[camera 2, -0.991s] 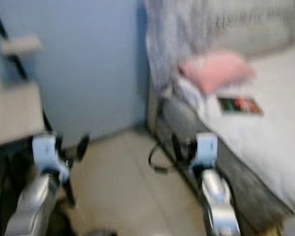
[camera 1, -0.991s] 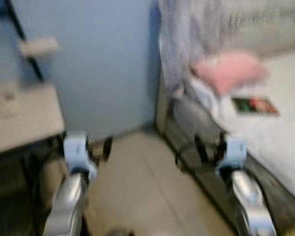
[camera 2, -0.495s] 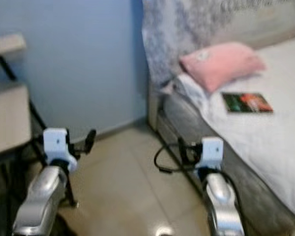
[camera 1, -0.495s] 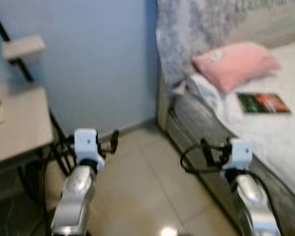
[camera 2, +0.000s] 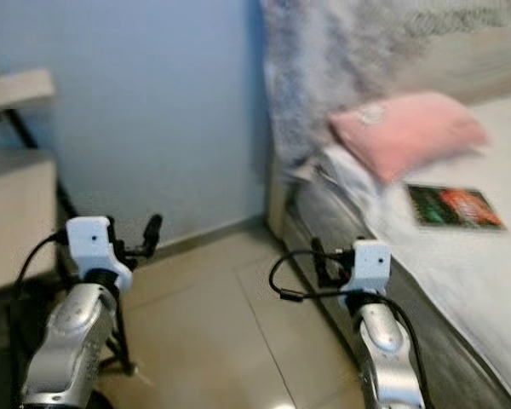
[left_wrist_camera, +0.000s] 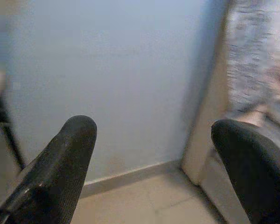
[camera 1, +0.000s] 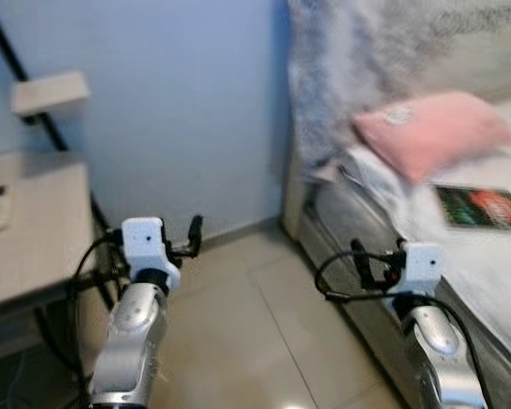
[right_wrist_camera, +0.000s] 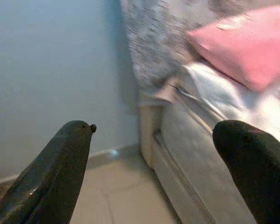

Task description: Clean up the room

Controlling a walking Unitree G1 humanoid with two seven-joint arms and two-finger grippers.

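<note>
A pink pillow (camera 1: 434, 132) lies at the head of a bed (camera 1: 494, 281) with a white sheet, on my right. Just in front of the pillow, a dark book (camera 1: 481, 207) with a red and green cover rests flat on the sheet. My right gripper (camera 1: 373, 262) hovers open beside the bed's grey side, below the pillow, holding nothing. In the right wrist view its fingers (right_wrist_camera: 60, 163) are spread wide toward the bed corner. My left gripper (left_wrist_camera: 151, 140) is also open and empty, held over the floor and facing the blue wall.
A light tabletop (camera 1: 25, 230) on black legs stands at the left, with a small shelf (camera 1: 51, 89) above it. A grey patterned cloth (camera 1: 349, 77) hangs at the bed's head. Beige tiled floor (camera 1: 255, 332) runs between table and bed up to the blue wall.
The whole picture has shifted right and sharpened, so the camera has moved. Both arms keep the same raised pose with their grippers open and empty.
</note>
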